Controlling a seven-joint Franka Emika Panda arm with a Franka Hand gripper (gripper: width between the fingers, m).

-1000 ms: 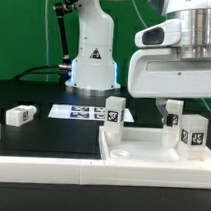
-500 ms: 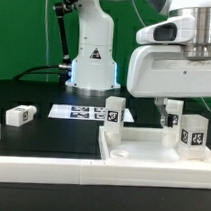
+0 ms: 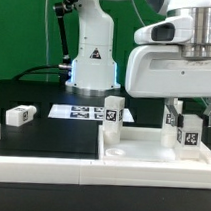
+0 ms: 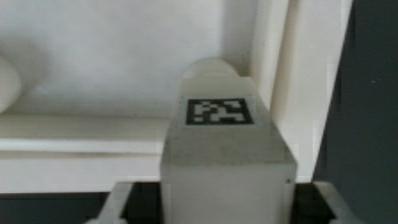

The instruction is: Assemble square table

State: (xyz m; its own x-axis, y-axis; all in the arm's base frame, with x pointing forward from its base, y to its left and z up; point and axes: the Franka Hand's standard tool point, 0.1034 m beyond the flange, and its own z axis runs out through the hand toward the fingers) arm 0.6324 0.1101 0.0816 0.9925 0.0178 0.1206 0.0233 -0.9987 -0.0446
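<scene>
In the exterior view, the slab [image 3: 151, 151] is seen with three legs standing on it; a fourth leg [image 3: 20, 114] lies apart. In the wrist view, one leg [image 4: 221, 140] is clamped between the gripper [image 4: 222, 195] fingers.

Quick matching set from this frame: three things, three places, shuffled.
Things:
1. loose leg
2. marker board
3. square slab

Places:
A. flat on the table, just in front of the robot base
B. exterior view's right, with an upright leg on it
C. alone on the black table, exterior view's left

Pairs: 1-C, 2-A, 3-B
</scene>
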